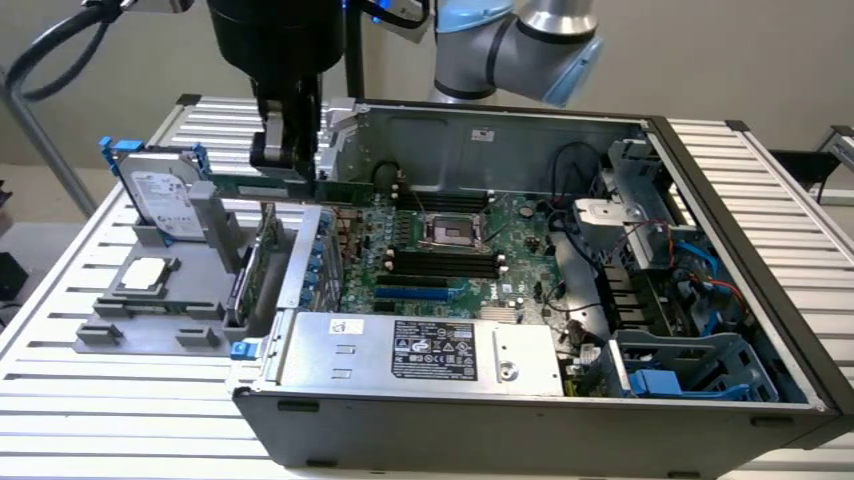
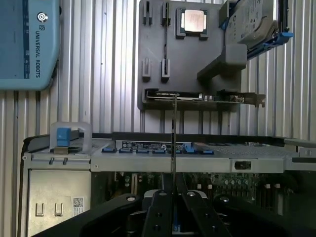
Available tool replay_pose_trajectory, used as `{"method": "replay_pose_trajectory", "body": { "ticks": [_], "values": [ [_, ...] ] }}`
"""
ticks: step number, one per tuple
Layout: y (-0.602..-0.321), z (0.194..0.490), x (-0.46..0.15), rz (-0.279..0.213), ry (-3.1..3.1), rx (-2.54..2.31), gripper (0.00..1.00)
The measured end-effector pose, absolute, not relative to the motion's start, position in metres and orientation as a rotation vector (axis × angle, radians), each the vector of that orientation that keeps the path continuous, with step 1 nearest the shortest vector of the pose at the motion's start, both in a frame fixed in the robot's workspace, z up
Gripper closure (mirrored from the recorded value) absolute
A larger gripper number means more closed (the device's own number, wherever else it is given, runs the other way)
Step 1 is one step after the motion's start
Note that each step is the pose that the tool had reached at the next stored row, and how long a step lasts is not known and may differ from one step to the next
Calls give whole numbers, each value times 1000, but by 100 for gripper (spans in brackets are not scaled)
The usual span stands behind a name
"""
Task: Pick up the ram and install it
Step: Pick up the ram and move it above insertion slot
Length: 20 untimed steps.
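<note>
My black gripper hangs over the left wall of the open computer case in the exterior view and is shut on the ram. The ram is a long thin green stick, held level in the air, its far end reaching over the motherboard. In the wrist view the ram shows edge-on as a thin line rising from between the fingers. The dark memory slots lie lower and to the exterior view's right of the ram, apart from it.
A grey fixture beside the case carries a silver hard drive in a blue frame, a square processor chip and an upright card with a metal bracket. The power supply fills the case's near side, with cables and drive bays at the right.
</note>
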<state>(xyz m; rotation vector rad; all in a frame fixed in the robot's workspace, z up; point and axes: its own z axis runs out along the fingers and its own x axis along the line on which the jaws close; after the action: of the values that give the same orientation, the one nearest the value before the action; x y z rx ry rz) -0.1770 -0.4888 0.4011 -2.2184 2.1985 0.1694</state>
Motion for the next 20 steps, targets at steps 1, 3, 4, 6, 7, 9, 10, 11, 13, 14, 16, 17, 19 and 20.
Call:
{"method": "replay_pose_trajectory", "body": {
  "ticks": [1, 3, 4, 6, 7, 9, 10, 11, 13, 14, 16, 17, 19, 20],
  "values": [
    [-489, 401, -172, 170, 2199, -2218, 86],
    [-489, 401, -163, 170, 2199, -2219, 86],
    [-489, 401, -159, 170, 2199, -2219, 86],
    [-488, 401, -150, 171, 2199, -2219, 86],
    [-488, 401, -145, 171, 2199, -2219, 86],
    [-488, 401, -136, 171, 2199, -2219, 86],
    [-488, 401, -131, 171, 2200, -2219, 86],
    [-488, 401, -127, 171, 2199, -2219, 86],
    [-488, 401, -118, 172, 2199, -2219, 86],
    [-488, 401, -113, 172, 2200, -2219, 86],
    [-487, 401, -104, 172, 2199, -2219, 86],
    [-487, 401, -100, 172, 2200, -2219, 86],
    [-486, 401, -90, 172, 2200, -2219, 86],
    [-484, 401, -86, 172, 2199, -2219, 86]
  ]
}}
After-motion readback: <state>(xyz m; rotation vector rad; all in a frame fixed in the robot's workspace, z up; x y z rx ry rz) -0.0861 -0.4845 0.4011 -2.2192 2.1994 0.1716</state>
